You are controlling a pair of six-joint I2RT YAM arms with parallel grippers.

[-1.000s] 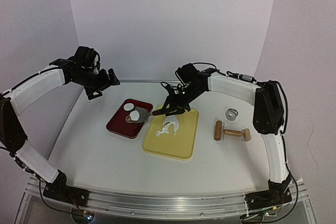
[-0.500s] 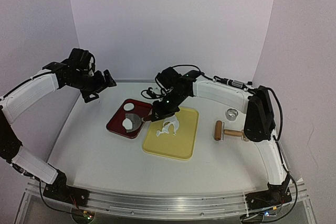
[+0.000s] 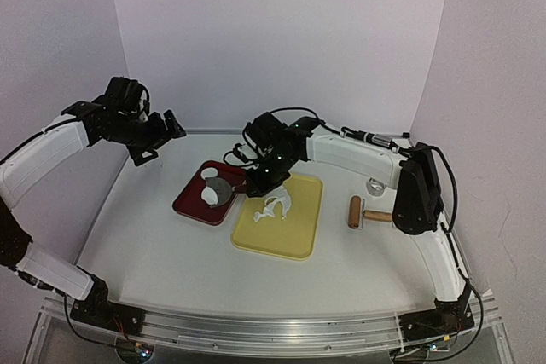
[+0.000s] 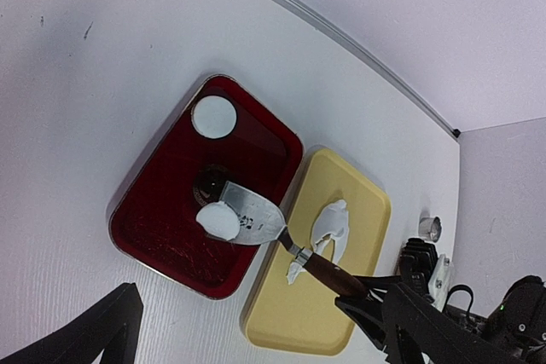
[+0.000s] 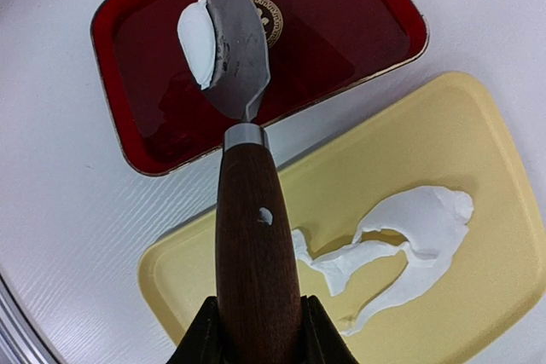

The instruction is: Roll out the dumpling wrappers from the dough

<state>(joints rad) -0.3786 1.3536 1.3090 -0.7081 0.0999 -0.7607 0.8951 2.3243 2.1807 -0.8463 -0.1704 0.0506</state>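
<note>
Nearest, on yellow tray (image 5: 478, 134): dough (image 5: 414, 232), a thin ragged white sheet with cut-outs. Right gripper (image 5: 256, 330) clamped on spatula (image 5: 252, 210) handle, blade over red tray (image 5: 341, 23) carrying one round white dumpling wrapper (image 5: 198, 40); second wrapper (image 4: 214, 117) flat in tray's far corner. Far left: left gripper (image 3: 165, 139) raised, fingers spread wide.

Right end effector (image 5: 256, 330) clamped; left end effector (image 4: 258, 296) spread.

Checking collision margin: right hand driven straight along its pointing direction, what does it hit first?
Probably the red tray: the right hand points along its spatula, whose blade, carrying a dumpling wrapper, hangs over it. Clearance unclear.
</note>
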